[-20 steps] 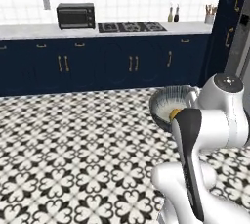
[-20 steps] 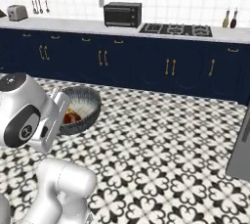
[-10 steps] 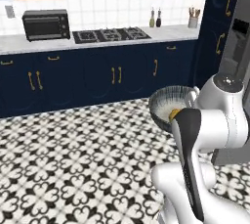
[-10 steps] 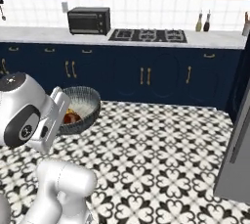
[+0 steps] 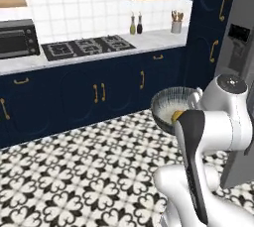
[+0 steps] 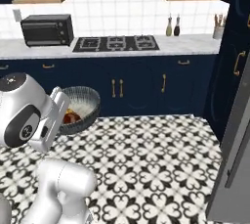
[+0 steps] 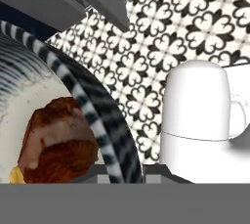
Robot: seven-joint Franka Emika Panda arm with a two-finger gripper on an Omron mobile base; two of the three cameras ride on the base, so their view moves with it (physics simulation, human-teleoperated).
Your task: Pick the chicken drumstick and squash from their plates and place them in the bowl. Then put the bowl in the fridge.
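Observation:
The dark ribbed bowl (image 5: 168,103) hangs above the floor in front of the arm, with my gripper (image 7: 125,171) shut on its rim (image 7: 100,120). Inside it lie the reddish-brown chicken drumstick (image 7: 57,142) and the yellow squash (image 5: 177,116), which is only a sliver beside the arm. From the right base view the bowl (image 6: 87,101) shows the drumstick (image 6: 72,117) on its pale inside. The grey fridge (image 5: 239,57) with its black panel stands close on the right, its side (image 6: 238,159) near the base. The plates are out of view.
Navy cabinets (image 5: 104,89) with gold handles run along the far wall under a white counter (image 6: 185,44) with a gas hob (image 6: 116,43), a black toaster oven (image 6: 47,30) and bottles (image 5: 135,24). Patterned black-and-white floor (image 6: 156,169) lies between.
The whole scene has slid left as the base turned and drove right. The fridge has come closer on the right. The bowl stays held in the same place by the arm.

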